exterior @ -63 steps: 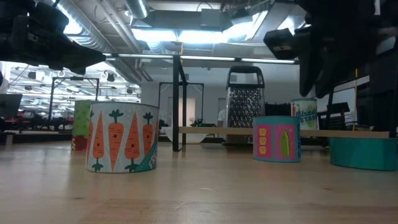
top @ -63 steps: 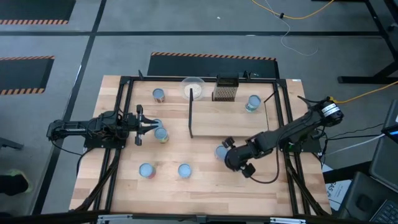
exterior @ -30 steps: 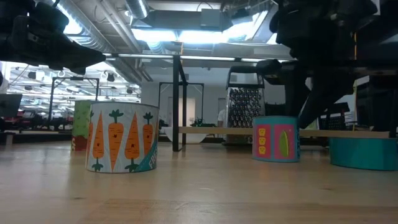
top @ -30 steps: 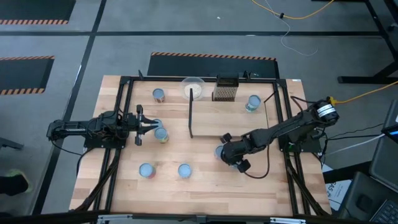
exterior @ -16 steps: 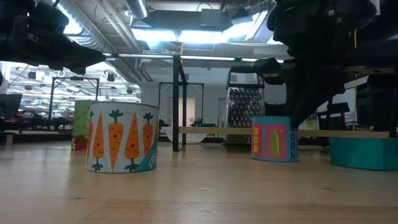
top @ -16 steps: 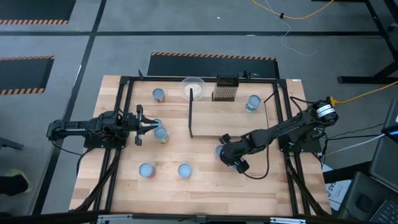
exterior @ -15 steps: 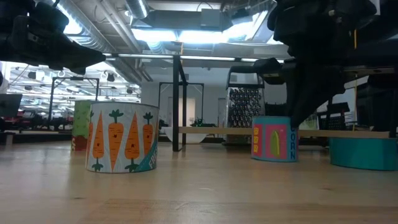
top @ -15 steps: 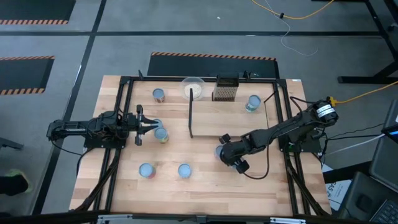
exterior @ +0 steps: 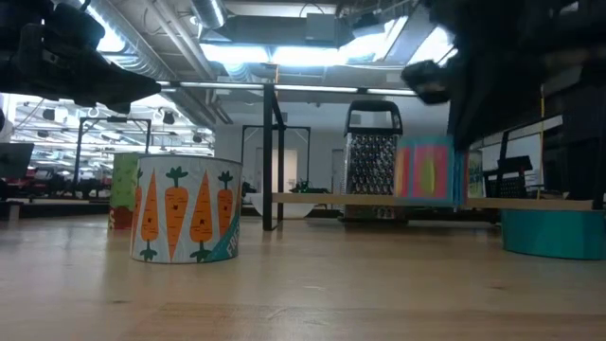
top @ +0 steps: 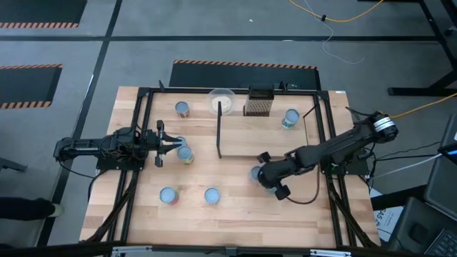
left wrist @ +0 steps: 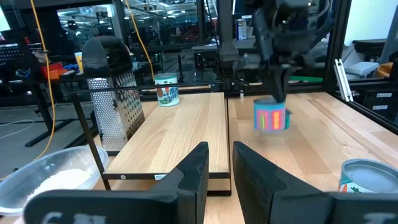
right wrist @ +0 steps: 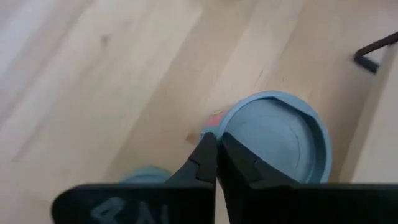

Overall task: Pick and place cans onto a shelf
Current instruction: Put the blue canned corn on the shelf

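Pale wood bench (top: pixel 143 214) under a black frame, and just in front of the shelf (top: pixel 264 135) a pink-and-yellow can (exterior: pixel 426 170) hangs clear of the wood. The low view shows its base about level with the shelf board. From above, this can (top: pixel 255 173) sits near the shelf's front edge, toward the end with the black bar. The right claw (top: pixel 265 177) is closed on it. In the right wrist view the fingers (right wrist: pixel 208 158) meet tightly at the rim of the blue-grey lid (right wrist: pixel 273 140), so the grip looks like a pinch on the rim. The left wrist view shows the same can (left wrist: pixel 270 117) held up beneath the dark right arm.

One can (top: pixel 290 118) already stands on the shelf, near its far right corner. A grater (top: pixel 259 101) and a whitish bowl (top: pixel 222 100) stand at the shelf's far edge.

Other cans stand on the bench left of the shelf: one at the back (top: pixel 182 108), two at the front (top: pixel 168 195) (top: pixel 211 194) and two mid-bench (top: pixel 185 154).

The left claw (top: pixel 163 143) hangs just beside those mid-bench cans, its fingers (left wrist: pixel 196 174) a little apart and holding nothing.
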You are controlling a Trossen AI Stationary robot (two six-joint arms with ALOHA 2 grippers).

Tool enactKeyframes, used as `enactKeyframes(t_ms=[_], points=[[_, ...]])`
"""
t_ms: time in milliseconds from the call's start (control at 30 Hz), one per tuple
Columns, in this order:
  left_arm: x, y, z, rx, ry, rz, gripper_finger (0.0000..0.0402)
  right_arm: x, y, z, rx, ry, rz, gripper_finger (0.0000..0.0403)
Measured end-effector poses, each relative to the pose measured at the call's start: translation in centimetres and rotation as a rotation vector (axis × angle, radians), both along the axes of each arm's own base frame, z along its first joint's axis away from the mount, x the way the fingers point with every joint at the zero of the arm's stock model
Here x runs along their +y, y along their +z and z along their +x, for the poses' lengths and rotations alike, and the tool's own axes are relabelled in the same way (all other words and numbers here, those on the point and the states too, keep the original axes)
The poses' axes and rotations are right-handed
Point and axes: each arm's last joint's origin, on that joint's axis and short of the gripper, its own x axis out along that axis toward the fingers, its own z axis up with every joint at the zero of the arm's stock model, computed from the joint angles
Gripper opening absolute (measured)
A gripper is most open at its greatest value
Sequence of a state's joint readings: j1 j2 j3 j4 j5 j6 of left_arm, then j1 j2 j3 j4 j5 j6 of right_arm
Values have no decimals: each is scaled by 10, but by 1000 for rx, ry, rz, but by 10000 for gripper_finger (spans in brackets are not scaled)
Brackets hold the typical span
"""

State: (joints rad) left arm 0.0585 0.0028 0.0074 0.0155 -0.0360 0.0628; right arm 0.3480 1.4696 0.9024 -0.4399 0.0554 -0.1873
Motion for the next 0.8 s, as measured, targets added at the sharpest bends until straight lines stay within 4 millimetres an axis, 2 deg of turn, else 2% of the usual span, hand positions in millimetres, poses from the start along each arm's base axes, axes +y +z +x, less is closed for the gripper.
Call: enactKeyframes(t_ms=[200,400,667,800], points=[[0,0,0,0,0,0,66,-6,33,-23,-55,-71,66,8],[0,0,0,0,0,0,66,-23,57,-57,-53,-253,19,8],[0,0,0,-1,0,0,66,-45,72,-102,-20,-516,-94,8],[0,0,0,0,0,0,66,-52,73,-112,-17,-613,-151,9]])
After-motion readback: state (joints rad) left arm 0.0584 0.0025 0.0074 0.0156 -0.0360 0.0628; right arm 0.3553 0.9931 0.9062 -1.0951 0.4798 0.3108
